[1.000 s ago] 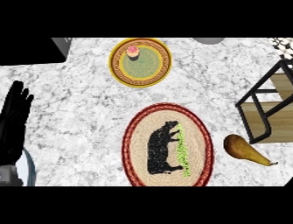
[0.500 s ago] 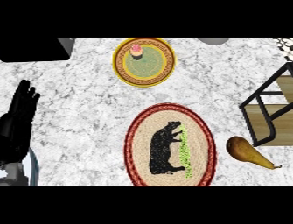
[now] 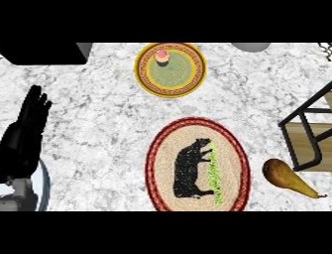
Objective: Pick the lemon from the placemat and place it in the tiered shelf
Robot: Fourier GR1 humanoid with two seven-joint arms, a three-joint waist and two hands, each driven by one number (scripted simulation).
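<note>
Left hand at nine o'clock, open, empty. No lemon shows on the mat. The pear at four o'clock risks a mistaken pickup.

Left hand is plain black, no markings, with long slim fingers. Forearm behind it is grey and rounded, pale-edged.
</note>
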